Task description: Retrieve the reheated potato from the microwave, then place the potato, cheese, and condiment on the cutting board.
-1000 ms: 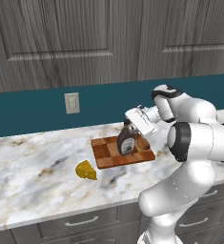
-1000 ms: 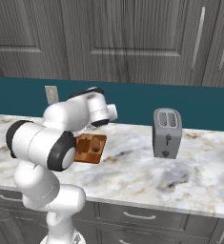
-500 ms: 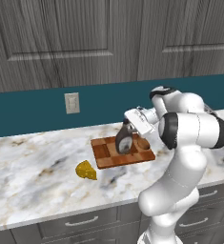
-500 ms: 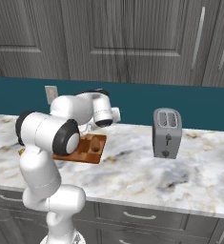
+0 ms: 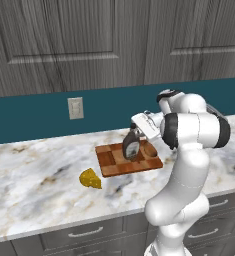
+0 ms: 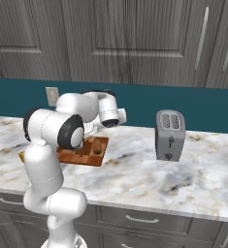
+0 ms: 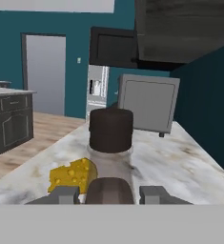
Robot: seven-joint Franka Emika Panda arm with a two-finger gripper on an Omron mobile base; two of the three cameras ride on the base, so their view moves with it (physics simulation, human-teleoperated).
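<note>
Overhead grey cabinets (image 5: 89,45), teal backsplash (image 5: 34,112), marble counter (image 5: 34,175)

Standing upright on the white-and-brown marbled stone counter (image 6: 193,169) a grey two-slot metal toaster (image 6: 170,135), with a pale wall outlet plate (image 5: 75,108) on the teal backsplash (image 5: 34,112) below dark grey wood-grain cabinet doors (image 5: 59,40).

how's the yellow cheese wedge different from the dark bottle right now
The bright yellow holed cheese wedge lies on the bare marble counter, free of the arm; the dark brown black-capped condiment bottle is clamped in the pincer over the patchwork wooden cutting board. The cheese is low and squat, the bottle taller. Both are small.
</note>
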